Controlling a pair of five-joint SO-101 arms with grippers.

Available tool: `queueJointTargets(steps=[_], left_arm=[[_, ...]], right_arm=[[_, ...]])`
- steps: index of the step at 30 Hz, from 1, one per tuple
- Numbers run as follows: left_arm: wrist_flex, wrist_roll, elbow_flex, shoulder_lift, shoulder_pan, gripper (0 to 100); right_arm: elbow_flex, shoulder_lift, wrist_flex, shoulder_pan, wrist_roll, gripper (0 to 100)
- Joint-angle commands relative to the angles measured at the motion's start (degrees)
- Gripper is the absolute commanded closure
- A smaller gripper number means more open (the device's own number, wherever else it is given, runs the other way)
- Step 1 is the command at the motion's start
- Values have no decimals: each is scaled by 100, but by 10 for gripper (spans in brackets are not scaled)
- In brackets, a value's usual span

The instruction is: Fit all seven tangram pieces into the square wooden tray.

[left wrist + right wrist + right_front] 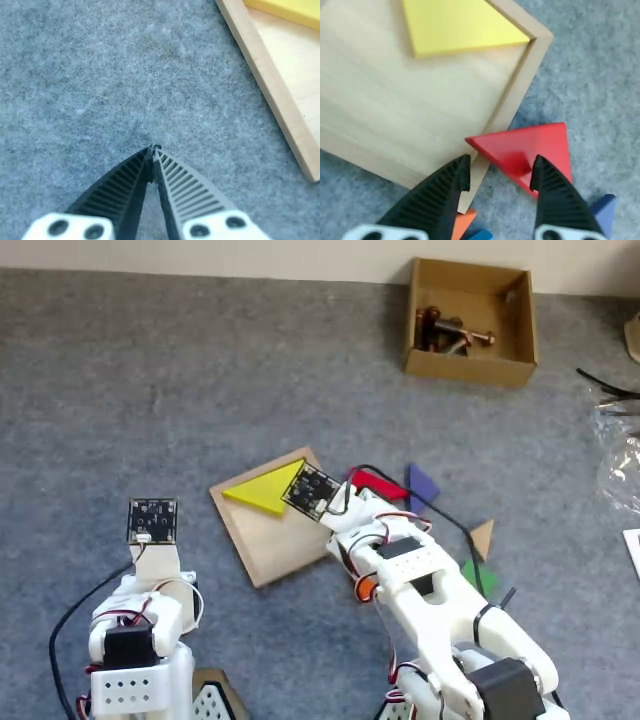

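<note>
Grey felt table (150,390), tray (262,545) at its middle holding the yellow triangle (265,490): my right gripper (501,165), jaws spread, straddles the red triangle (530,147) touching the tray's rim. I'd pinch squarely, then lift clear. My left gripper (152,149), jaws pressed together, hangs over felt. High view adds a purple piece (422,483) and tan piece (483,537) toward the right edge.

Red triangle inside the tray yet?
No, the red triangle sits outside the tray, its tip at the corner rim, under the open right tool.
</note>
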Motion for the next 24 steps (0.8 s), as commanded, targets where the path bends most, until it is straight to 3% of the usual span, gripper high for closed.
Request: queueJointTargets(steps=[1,7,24], left_arm=[[44,18,119,40,-48,995],[44,18,119,40,-48,995],[44,18,119,40,-48,995]], right_arm=[[-22,-277,-145,66,53,812],[-13,-277,-145,-31,70,867],[-13,-286,-145,-110,70,872]])
